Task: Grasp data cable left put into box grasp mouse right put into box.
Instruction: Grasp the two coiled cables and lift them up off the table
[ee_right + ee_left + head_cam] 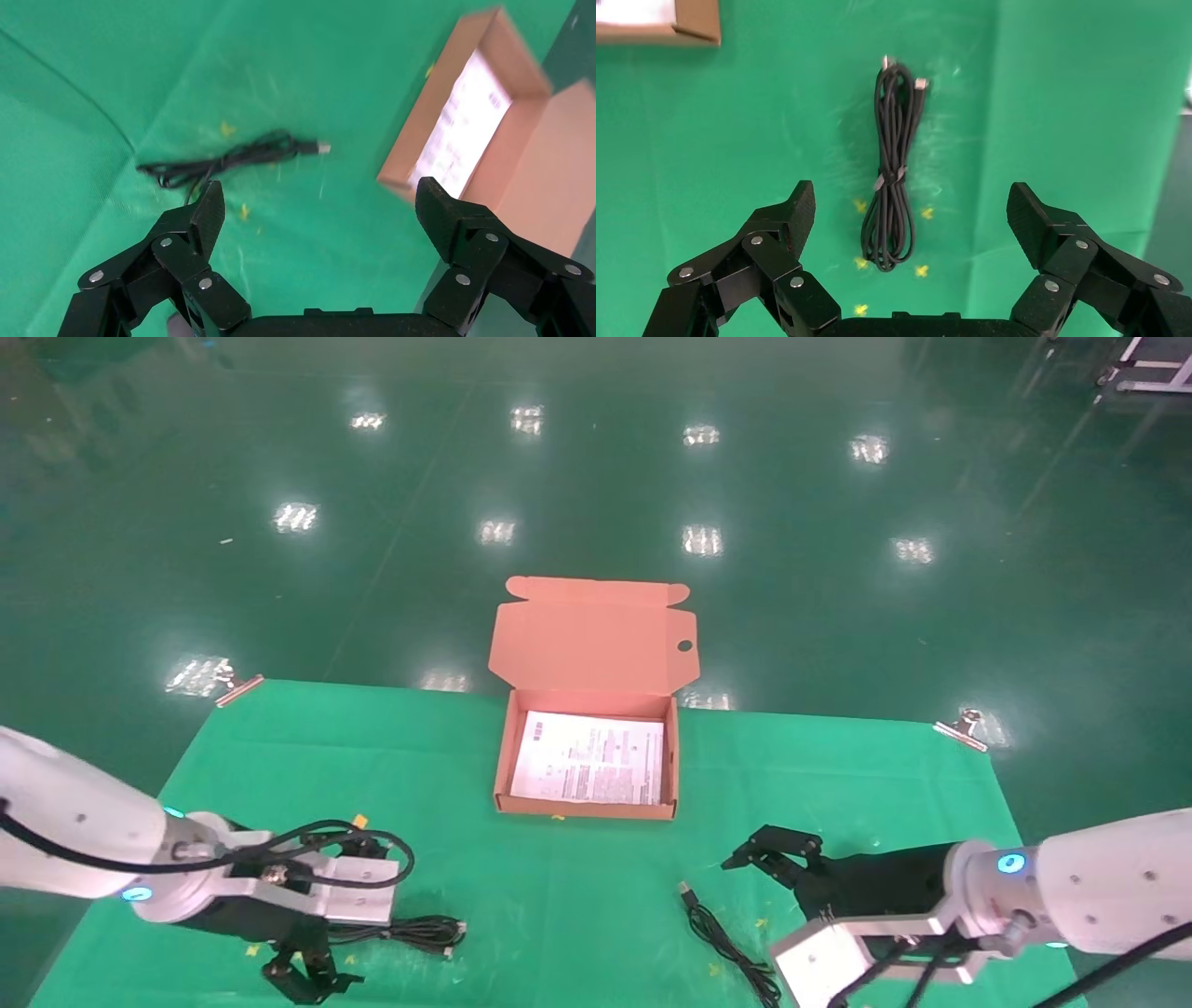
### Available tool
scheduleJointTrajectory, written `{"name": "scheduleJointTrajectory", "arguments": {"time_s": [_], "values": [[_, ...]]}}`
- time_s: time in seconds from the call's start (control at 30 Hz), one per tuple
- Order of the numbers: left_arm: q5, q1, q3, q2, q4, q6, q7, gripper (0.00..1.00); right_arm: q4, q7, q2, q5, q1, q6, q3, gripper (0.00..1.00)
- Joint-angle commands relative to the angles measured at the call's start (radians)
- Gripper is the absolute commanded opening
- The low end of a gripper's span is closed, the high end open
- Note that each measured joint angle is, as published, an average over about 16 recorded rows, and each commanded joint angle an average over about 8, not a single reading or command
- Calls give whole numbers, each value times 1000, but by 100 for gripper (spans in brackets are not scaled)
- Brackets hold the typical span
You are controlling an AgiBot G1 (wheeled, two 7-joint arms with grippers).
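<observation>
Both black grippers, left (909, 210) & right (320, 207), hover w/ fingers spread, empty; thin black coiled data cable (892, 168) partly hidden under left arm.

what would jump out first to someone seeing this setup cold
The open box at the table's far middle, lid up and a white sheet inside. Near the front edge, the left tool hangs open over the bundled cable. The right tool is open too, near a loose USB cord; the mouse shows only in part.
</observation>
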Motion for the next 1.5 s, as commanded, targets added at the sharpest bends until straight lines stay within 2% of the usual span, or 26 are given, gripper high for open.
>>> {"name": "scheduleJointTrajectory", "arguments": {"time_s": [0.03,0.33,0.6,0.83,1.07,1.1,1.13,1.33,1.4,1.5], "values": [[37,14,14,14,7,-23,-5,100,-2,26,-14,-45,-11,24,-12,100],[49,38,13,76,169,-104,7,100,-55,206,-67,-148,-36,44,-40,100],[19,30,3,136,371,-141,44,100,-193,315,-137,-204,-24,65,-52,100],[-3,10,-10,180,561,-178,90,100,-351,373,-205,-215,7,78,-51,100],[-28,-16,-25,218,723,-206,154,100,-486,392,-269,-222,26,102,-56,100],[-30,-19,-26,222,741,-210,163,100,-501,391,-277,-223,27,106,-58,88],[-31,-22,-27,226,754,-213,170,98,-512,391,-282,-225,28,109,-59,75],[-33,-33,-31,242,825,-237,188,23,-567,380,-309,-225,32,123,-59,0],[-33,-34,-31,245,837,-242,189,0,-575,378,-313,-224,32,124,-58,0],[-33,-34,-31,244,831,-241,189,0,-571,379,-311,-223,32,124,-58,0]]}}
